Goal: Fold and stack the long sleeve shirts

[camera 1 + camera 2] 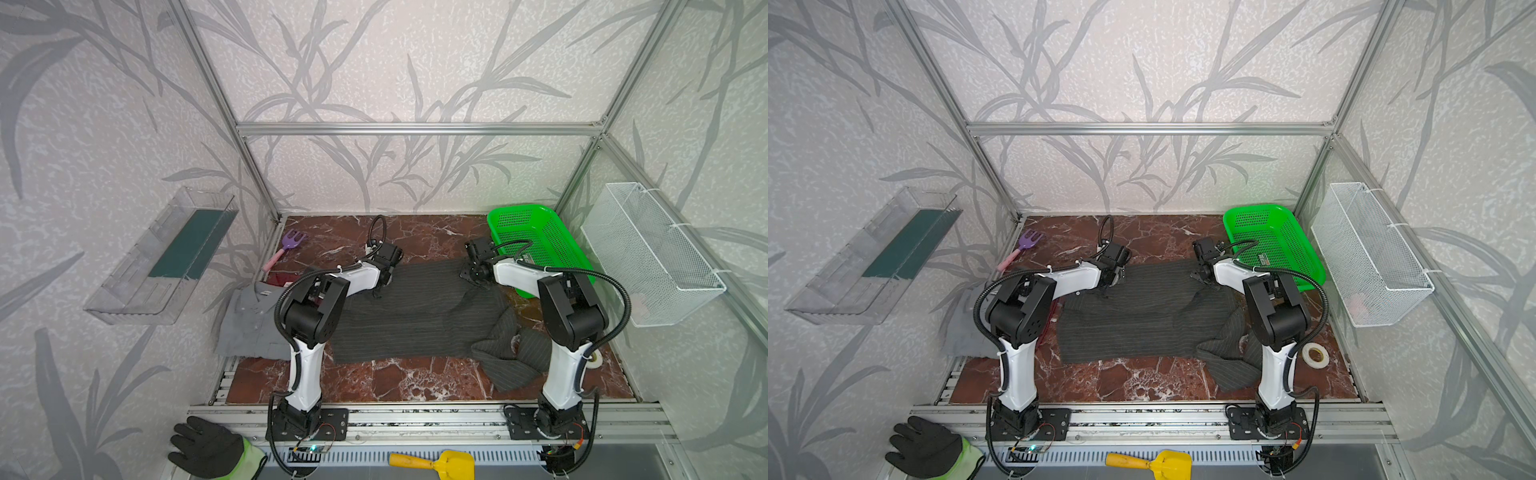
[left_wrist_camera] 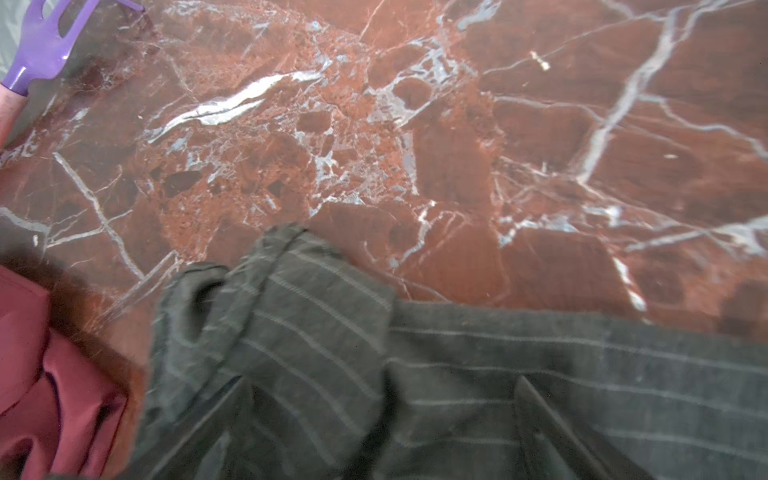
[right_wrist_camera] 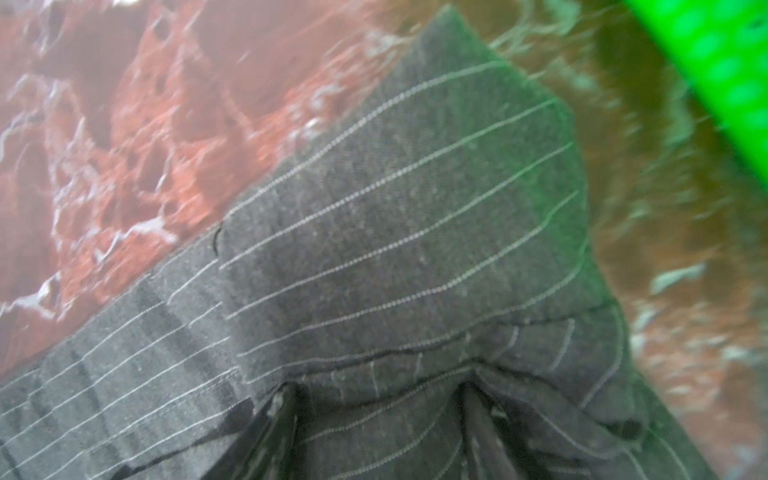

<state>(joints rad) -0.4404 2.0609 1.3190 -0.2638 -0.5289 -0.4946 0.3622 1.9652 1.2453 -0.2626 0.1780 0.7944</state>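
Note:
The dark charcoal pinstriped shirt (image 1: 415,316) (image 1: 1133,316) lies spread across the middle of the marble table, one sleeve crumpled at the front right (image 1: 511,353). My left gripper (image 1: 382,286) (image 2: 379,382) is down on its far left corner, its fingers spread wide over the cloth (image 2: 540,395). My right gripper (image 1: 473,278) (image 3: 378,386) stands on the far right corner, jaws apart, with puckered fabric (image 3: 395,228) between the fingertips. A grey collared shirt (image 1: 249,324) lies at the left edge. A dark red shirt (image 1: 284,277) (image 2: 41,374) peeks out behind it.
A green basket (image 1: 540,245) stands at the back right, close to my right gripper. A purple toy fork (image 1: 291,243) lies at the back left and a tape roll (image 1: 1315,354) at the front right. White wire basket (image 1: 652,253) hangs on the right wall. Black glove (image 1: 208,449) and yellow scoop (image 1: 440,463) lie off the table's front.

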